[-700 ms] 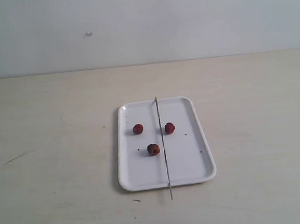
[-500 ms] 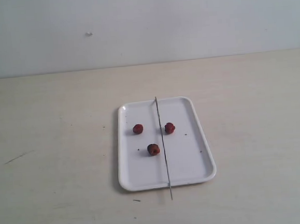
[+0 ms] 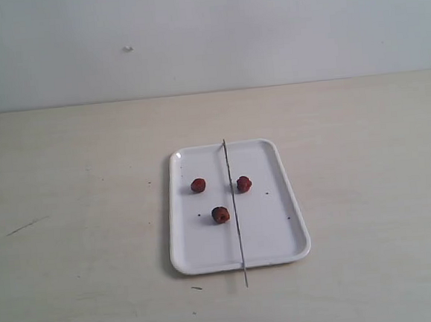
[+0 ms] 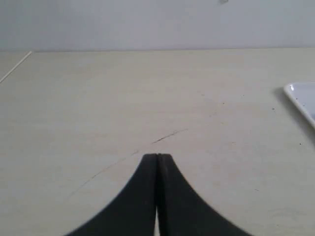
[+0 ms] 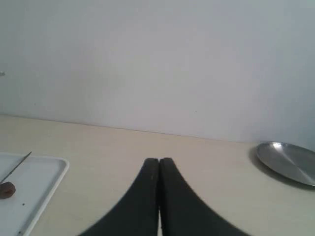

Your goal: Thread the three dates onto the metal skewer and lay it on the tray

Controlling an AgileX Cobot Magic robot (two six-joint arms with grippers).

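A white tray (image 3: pixel 282 245) lies on the pale table in the exterior view. Three dates sit loose on it: one (image 3: pixel 198 185) at the left, one (image 3: pixel 243 183) at the right, one (image 3: pixel 220 215) nearer the front. The thin metal skewer (image 3: pixel 234 212) lies lengthwise across the tray, its near end sticking out over the front rim. Neither arm shows in the exterior view. My left gripper (image 4: pixel 157 155) is shut and empty over bare table, the tray's corner (image 4: pixel 301 98) off to one side. My right gripper (image 5: pixel 159 160) is shut and empty, with the tray's edge (image 5: pixel 49 184), a date (image 5: pixel 6 190) and the skewer's tip (image 5: pixel 17 167) at the side.
A round metal plate (image 5: pixel 288 162) lies on the table in the right wrist view, beyond the exterior view's frame. A dark scratch (image 3: pixel 26 225) marks the table's left part. A pale wall rises behind the table.
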